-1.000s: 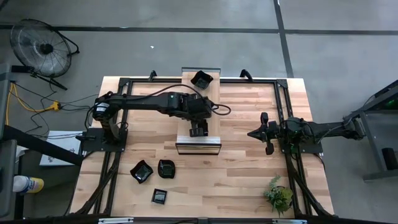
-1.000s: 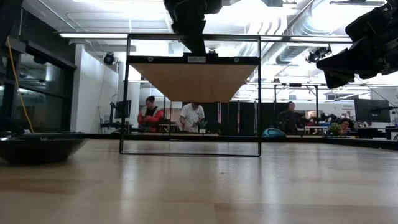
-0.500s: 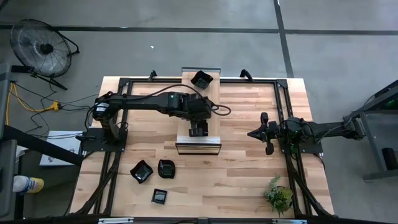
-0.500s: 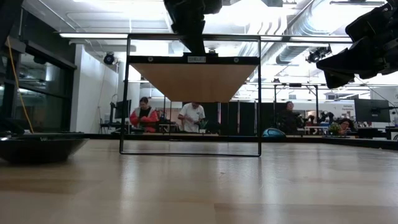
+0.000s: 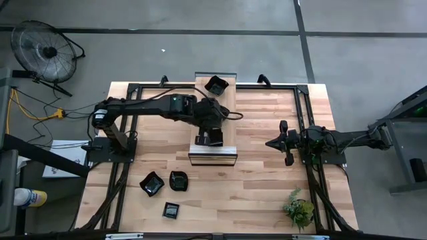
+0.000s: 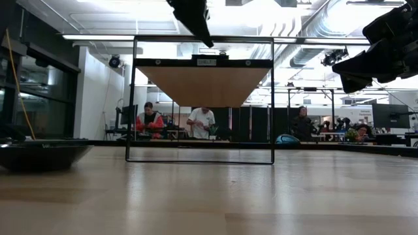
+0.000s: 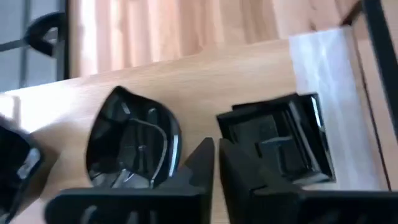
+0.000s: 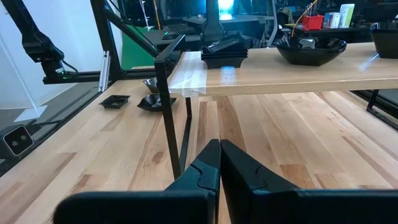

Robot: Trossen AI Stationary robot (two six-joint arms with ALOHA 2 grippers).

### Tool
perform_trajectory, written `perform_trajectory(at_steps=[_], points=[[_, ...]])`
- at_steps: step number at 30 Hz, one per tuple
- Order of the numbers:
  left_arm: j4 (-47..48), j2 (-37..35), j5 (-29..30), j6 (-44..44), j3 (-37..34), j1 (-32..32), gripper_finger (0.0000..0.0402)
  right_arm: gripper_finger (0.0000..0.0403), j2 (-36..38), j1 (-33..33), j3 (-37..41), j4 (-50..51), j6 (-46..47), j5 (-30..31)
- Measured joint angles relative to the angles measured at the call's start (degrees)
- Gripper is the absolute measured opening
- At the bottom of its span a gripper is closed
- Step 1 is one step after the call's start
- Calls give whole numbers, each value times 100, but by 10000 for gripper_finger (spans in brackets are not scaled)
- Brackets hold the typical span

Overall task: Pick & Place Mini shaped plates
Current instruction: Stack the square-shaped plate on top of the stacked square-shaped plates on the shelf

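Both arms raised — left pincer point(image 5: 207, 139) (empty) over shelf point(image 5: 212, 155).

The right gripper point(image 8: 219, 163) has its fingers pressed together above bare wooden table point(image 8: 298, 137). Ahead of the jaws stands a raised shelf point(image 8: 280, 71) bearing stacked black dishes point(image 8: 225, 48) and a bowl-like dish point(image 8: 311, 50), perhaps scalloped.

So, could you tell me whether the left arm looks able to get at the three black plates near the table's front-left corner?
Probably yes: the three plates lie in the open on the left gripper's side, nothing covering them.
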State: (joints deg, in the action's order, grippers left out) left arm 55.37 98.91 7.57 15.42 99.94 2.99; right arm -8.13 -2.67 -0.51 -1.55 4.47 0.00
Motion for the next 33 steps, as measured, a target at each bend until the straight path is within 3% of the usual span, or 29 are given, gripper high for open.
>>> perform_trajectory(at_steps=[6,10,14,20,33], points=[[74,24,-530,182,-46,-3,113,5,-13,1,0,-2,-2,0],[89,48,-314,102,-85,0,181,5,-13,-1,0,0,0,1],[110,46,-101,86,-85,2,216,5,-13,0,0,0,0,0],[121,118,-441,2,-85,4,210,5,-13,0,0,-1,0,0],[6,157,-452,-179,-83,85,162,5,-13,0,0,-2,0,-1]])
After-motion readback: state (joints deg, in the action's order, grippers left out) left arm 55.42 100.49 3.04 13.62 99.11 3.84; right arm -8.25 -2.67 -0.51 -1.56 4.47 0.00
